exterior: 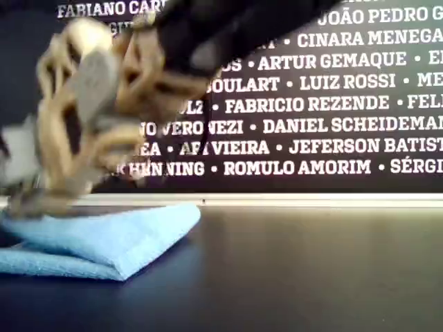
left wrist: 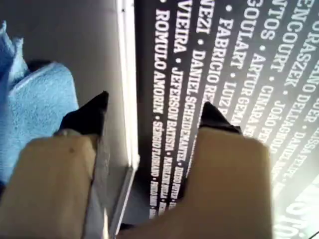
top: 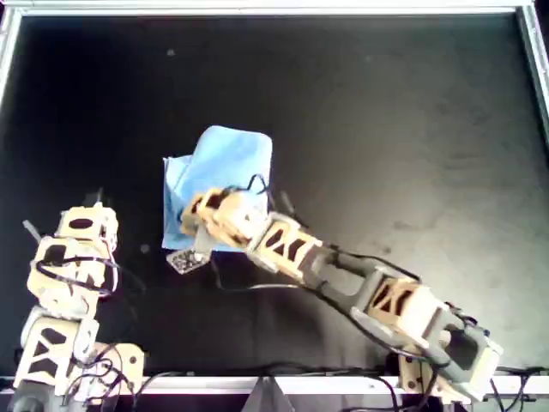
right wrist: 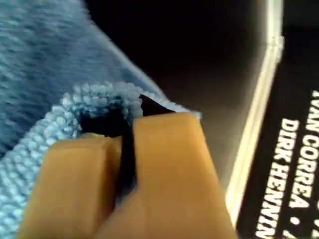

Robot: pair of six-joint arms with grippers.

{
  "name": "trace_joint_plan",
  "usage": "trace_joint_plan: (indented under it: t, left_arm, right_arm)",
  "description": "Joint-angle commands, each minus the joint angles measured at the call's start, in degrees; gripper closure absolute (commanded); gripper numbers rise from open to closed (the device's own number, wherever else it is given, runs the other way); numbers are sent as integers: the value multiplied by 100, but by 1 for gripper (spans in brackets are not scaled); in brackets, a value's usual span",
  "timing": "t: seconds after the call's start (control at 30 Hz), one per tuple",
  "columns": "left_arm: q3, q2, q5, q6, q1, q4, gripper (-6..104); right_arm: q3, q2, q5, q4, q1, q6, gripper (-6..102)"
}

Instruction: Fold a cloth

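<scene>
Pinching the cloth [right wrist: 45, 69], my second gripper [right wrist: 127, 119] hangs above the black table [top: 403, 129]; my first gripper [left wrist: 152, 112] gapes.

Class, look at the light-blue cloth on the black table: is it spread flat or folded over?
Folded: the cloth lies doubled in layers, its rounded fold edge showing in the exterior view.

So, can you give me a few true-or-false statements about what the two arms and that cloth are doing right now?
1. My second pincer is closed on an edge of the cloth. True.
2. My first pincer grips the cloth too. False: it is open, empty and off the cloth.
3. The cloth lies spread flat in one layer. False: part of it is folded over itself.
4. The cloth rests on a dark table. True.
5. The cloth is red. False: it is light blue.
</scene>
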Motion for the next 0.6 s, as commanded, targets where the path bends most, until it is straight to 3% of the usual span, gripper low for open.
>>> trace_joint_plan:
  t: [0.0, 0.1, 0.27, 0.33, 0.57]
  left_arm:
    - [-88, 97, -26, 9, 132, -97, 34]
    - [-88, 97, -26, 9, 132, -88, 34]
    - [-70, 97, -26, 9, 141, -88, 34]
    - [26, 97, -26, 9, 141, -88, 34]
    - [97, 97, -26, 9, 132, -97, 34]
  right_arm:
    - [-773, -44, 18, -255, 26, -26, 93]
    - [-1116, -264, 18, -255, 18, 53, 87]
    - [-1274, -264, 26, -246, 18, 53, 59]
    - [-1222, -185, 26, -158, 18, 53, 53]
    - [-1063, 229, -53, -123, 18, 0, 57]
